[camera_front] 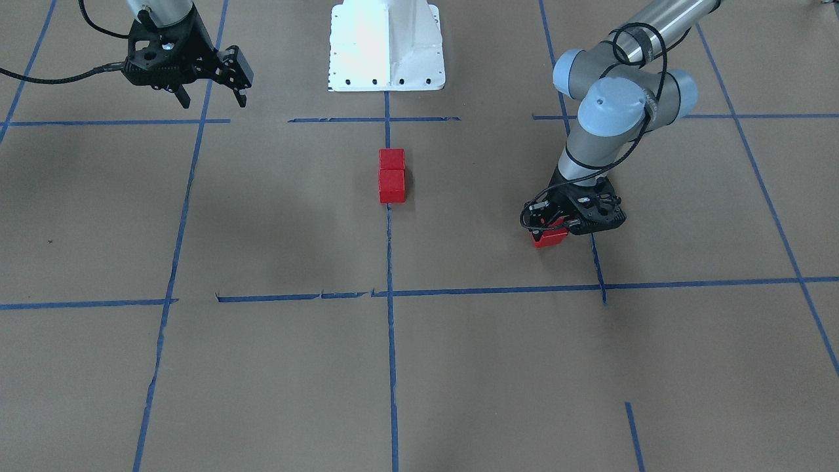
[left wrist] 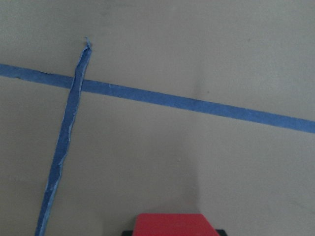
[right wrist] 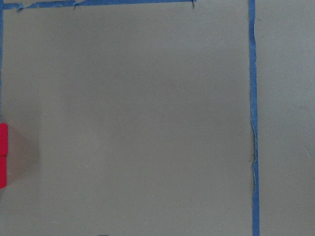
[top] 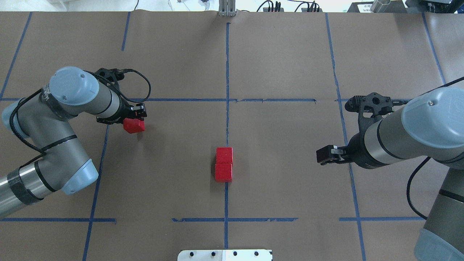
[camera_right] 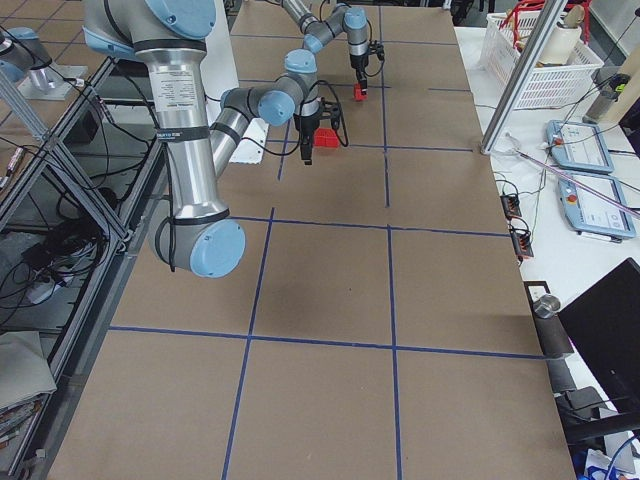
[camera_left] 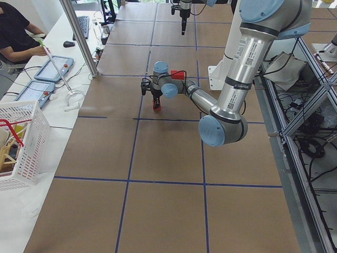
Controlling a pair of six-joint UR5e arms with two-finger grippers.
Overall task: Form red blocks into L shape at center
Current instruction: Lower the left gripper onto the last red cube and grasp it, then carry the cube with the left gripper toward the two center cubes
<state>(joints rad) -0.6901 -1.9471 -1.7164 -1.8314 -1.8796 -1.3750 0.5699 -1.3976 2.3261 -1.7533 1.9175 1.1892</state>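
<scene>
Three red cubes: two joined at centre, one apart.
The first block (top: 224, 154) and second block (top: 223, 172) lie flat on the centre tape line, touching face to face in a straight row running away from the robot. The third block (top: 134, 125), turned slightly askew, is well apart on the robot's left, clamped in the left gripper (camera_front: 551, 231).
</scene>
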